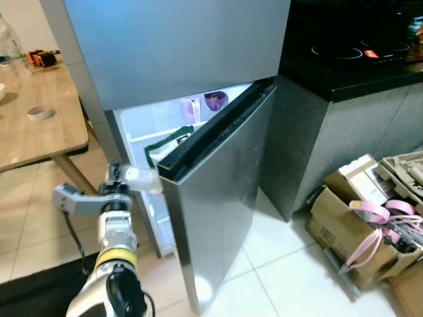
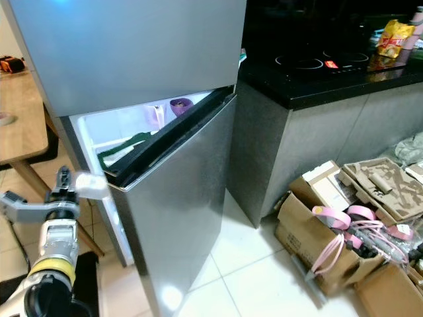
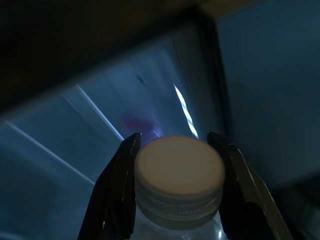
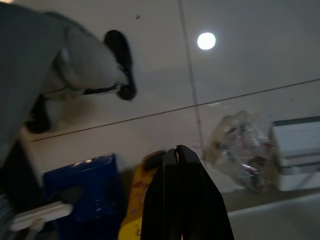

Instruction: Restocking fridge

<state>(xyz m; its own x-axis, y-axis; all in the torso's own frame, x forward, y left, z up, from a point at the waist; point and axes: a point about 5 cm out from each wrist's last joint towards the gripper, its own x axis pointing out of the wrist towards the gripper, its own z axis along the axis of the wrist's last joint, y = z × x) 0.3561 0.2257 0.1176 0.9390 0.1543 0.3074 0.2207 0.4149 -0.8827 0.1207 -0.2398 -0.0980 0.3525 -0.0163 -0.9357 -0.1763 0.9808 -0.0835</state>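
The grey fridge (image 1: 172, 46) stands before me with its lower door (image 1: 218, 198) partly open and the lit inside showing a purple cup (image 1: 215, 100) and a green-edged item (image 1: 165, 142) on a shelf. My left gripper (image 1: 125, 178) is shut on a clear bottle (image 1: 142, 177) with a white cap (image 3: 178, 170), held at the gap beside the door's edge. In the left wrist view both fingers (image 3: 120, 185) press the bottle's neck, facing the fridge interior. My right gripper (image 4: 180, 165) hangs shut over the tiled floor.
A wooden table (image 1: 33, 125) stands to the left with tape (image 1: 39, 113) on it. A dark counter (image 1: 357, 72) with a hob lies right of the fridge. Cardboard boxes (image 1: 357, 218) with pink straps sit on the floor at right. White tiles lie in front.
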